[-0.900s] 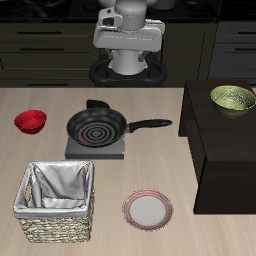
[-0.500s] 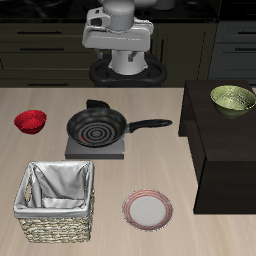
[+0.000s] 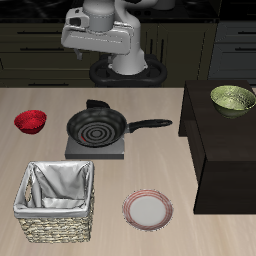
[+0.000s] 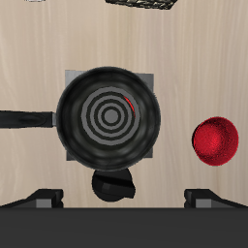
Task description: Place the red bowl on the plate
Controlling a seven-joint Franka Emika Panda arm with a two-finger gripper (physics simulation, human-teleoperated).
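Nearest the counter's (image 3: pixel 150 150) front edge sit a woven basket (image 3: pixel 55 205) with a grey cloth lining and, beside it, the plate (image 3: pixel 148 209), flat and bare, pinkish rim around a pale centre. Farther back, a black frying pan (image 3: pixel 96 127) with spiral rings rests on a grey square pad (image 3: pixel 96 148), its handle pointing toward a dark raised cabinet (image 3: pixel 222 150). On top of that cabinet stands an olive-green bowl (image 3: pixel 233 98). The red bowl (image 3: pixel 30 121) sits upright on the bare wood, beside the pan on the side away from the handle, apart from it and well apart from the plate. At the very back the arm (image 3: pixel 100 30) is raised high above the counter. The wrist view looks straight down on the pan (image 4: pixel 108 116) and the red bowl (image 4: pixel 216 141); only dark finger edges show, so I cannot tell how wide the jaws are.
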